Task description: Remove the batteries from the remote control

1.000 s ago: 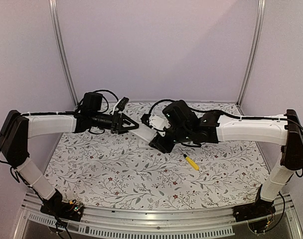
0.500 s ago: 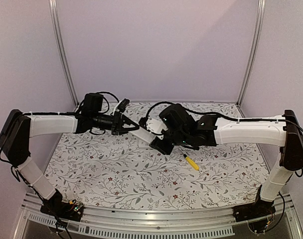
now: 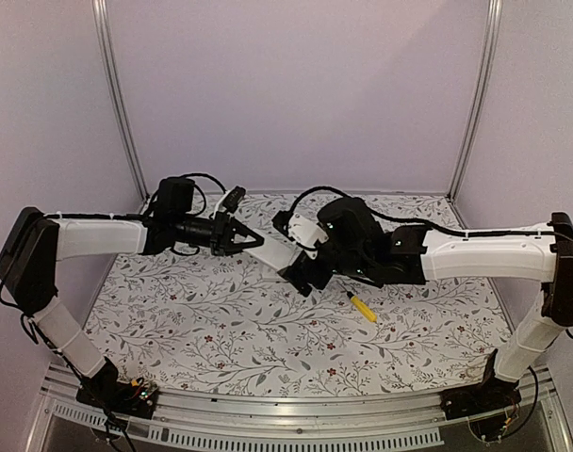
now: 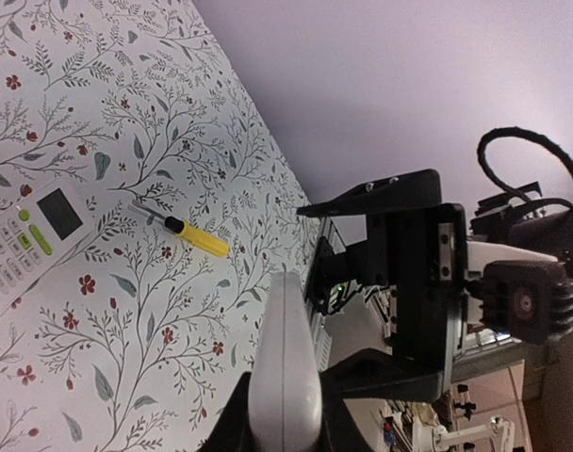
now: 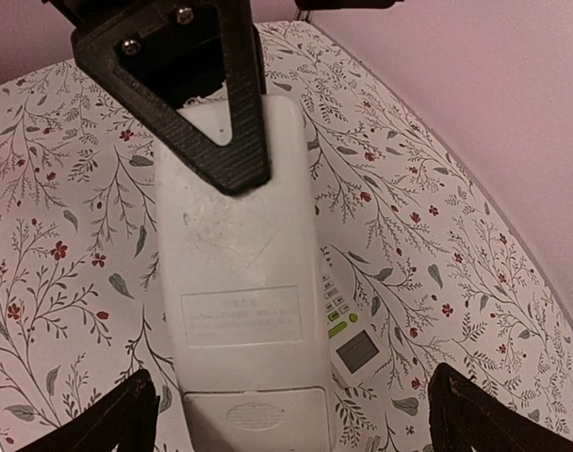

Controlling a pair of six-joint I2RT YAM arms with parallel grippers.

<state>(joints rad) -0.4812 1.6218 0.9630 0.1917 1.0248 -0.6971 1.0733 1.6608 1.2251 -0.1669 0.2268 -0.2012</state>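
My left gripper (image 3: 241,237) is shut on one end of a white remote control (image 3: 275,252) and holds it above the table. In the left wrist view the remote (image 4: 285,367) shows edge-on between the jaws. In the right wrist view its back (image 5: 237,273) faces me, with the battery cover (image 5: 253,414) closed. My right gripper (image 5: 296,428) is open, its fingers (image 5: 126,414) wide on either side of the cover end, apart from it. The batteries are hidden.
A second white remote (image 5: 354,347) with a display and green buttons lies face up on the floral table (image 3: 221,330), also in the left wrist view (image 4: 27,235). A yellow-handled screwdriver (image 3: 362,308) lies right of centre. Side walls stand close.
My right wrist has turned a little, the open gripper now around the remote's free end. The left gripper has closed on the remote, nearly still.
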